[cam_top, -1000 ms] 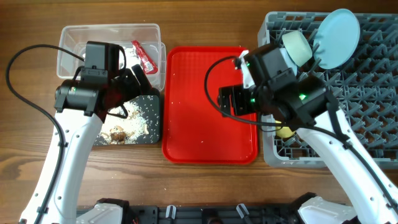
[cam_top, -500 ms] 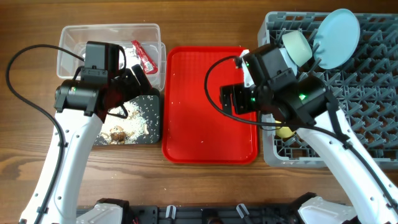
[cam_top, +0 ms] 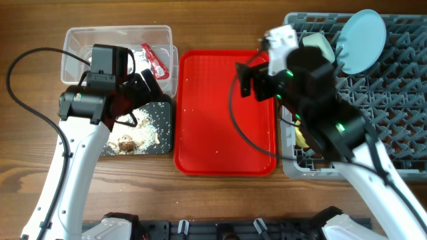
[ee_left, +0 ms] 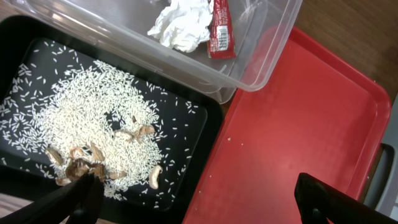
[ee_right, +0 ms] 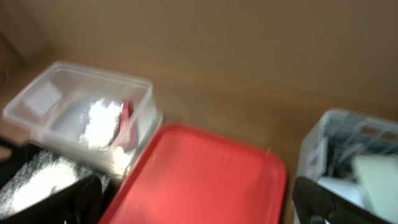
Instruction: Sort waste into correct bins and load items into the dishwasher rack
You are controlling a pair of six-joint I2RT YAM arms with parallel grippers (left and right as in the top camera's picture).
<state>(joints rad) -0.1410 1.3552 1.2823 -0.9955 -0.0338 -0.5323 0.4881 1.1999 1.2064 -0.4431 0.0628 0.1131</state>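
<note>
My left gripper (cam_top: pixel 148 85) (ee_left: pixel 199 202) is open and empty, hovering over the edge between the black tray (cam_top: pixel 163 143) (ee_left: pixel 205 124) and the red tray. The black tray holds white rice and brown food scraps (cam_top: pixel 127 141) (ee_left: pixel 81 165). The clear tub (cam_top: pixel 80 40) (ee_left: pixel 261 50) holds the red-and-white wrapper (cam_top: pixel 153 60) (ee_left: pixel 219 31) and the white tissue (ee_left: pixel 180 25). My right gripper (cam_top: pixel 248 83) (ee_right: pixel 193 205) is open and empty above the red tray's far right part. The grey rack (cam_top: pixel 393 113) (ee_right: pixel 323 137) holds the pale blue plate (cam_top: pixel 362 40), a pale bowl (cam_top: pixel 320 50) and the yellow cup (cam_top: pixel 303 139). Fork, spoon and light blue bowl are not visible.
The flat red tray (cam_top: pixel 220 120) (ee_left: pixel 292 124) (ee_right: pixel 199 174) lies between the bins and the rack, bare but for a few crumbs. Bare wooden table surrounds it. The right wrist view is blurred.
My right arm has swung from the middle of the red tray toward its far right corner near the rack. The left arm has not moved.
</note>
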